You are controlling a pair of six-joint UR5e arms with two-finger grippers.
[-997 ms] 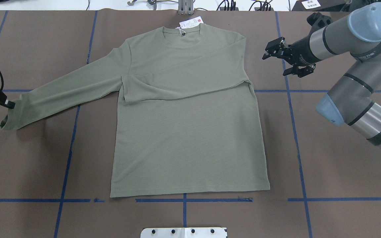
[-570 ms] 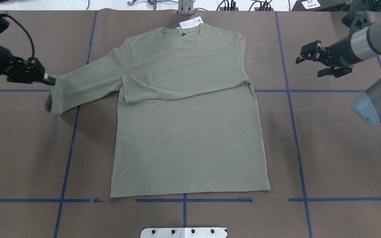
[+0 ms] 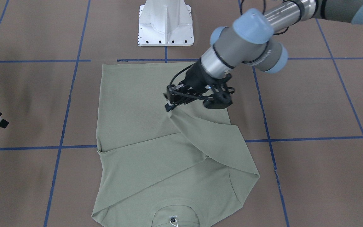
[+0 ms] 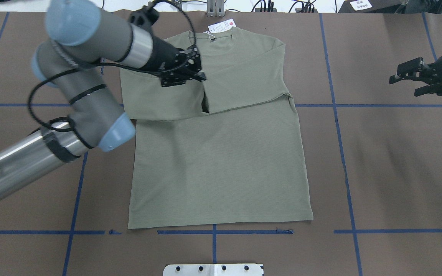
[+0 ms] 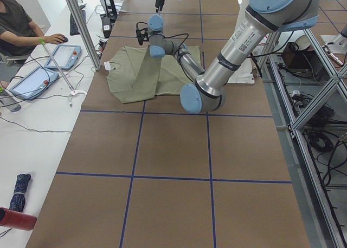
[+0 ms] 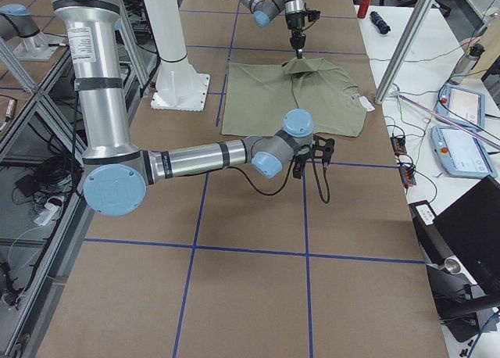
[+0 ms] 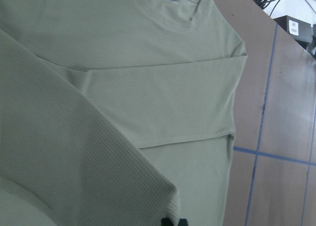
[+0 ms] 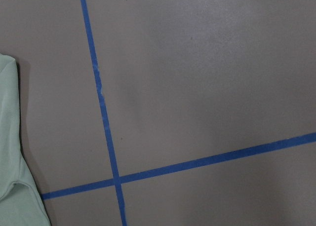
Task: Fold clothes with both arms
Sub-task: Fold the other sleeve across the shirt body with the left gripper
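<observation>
Your shirt (image 4: 221, 161) lies flat on the counter (image 4: 378, 172), collar at 12 o'clock; it looks light and limp, so pinch cuffs or hems. The left claw (image 4: 202, 76) is clamped on one cuff (image 3: 175, 116); the right claw (image 4: 403, 87), at 3 o'clock, gapes empty.

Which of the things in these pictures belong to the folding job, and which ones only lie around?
For the job: shirt, its sleeve held by the left gripper; right gripper, open, off to the side.
Lying about: white pedestal base; blue tape lines; control tablet; red bottle.
</observation>
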